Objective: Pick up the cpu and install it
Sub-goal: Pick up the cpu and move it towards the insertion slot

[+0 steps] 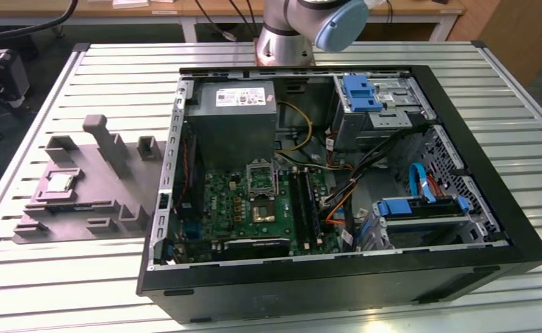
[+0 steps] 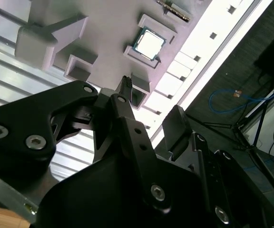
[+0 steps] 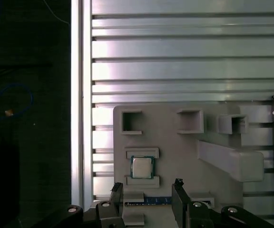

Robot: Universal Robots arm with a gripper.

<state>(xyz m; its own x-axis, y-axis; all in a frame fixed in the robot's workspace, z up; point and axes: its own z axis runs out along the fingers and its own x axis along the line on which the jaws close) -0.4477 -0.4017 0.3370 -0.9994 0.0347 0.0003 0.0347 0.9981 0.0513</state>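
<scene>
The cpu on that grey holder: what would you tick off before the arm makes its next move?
1. The cpu lies flat in its pocket on the grey holder: ok.
2. The gripper is open and holds nothing: ok.
3. Gripper closed in around the cpu: not ok; its fingertips stand apart from the chip.
4. The computer case is open, with the board exposed: ok.
5. The socket is open and free to take the chip: ok.
</scene>
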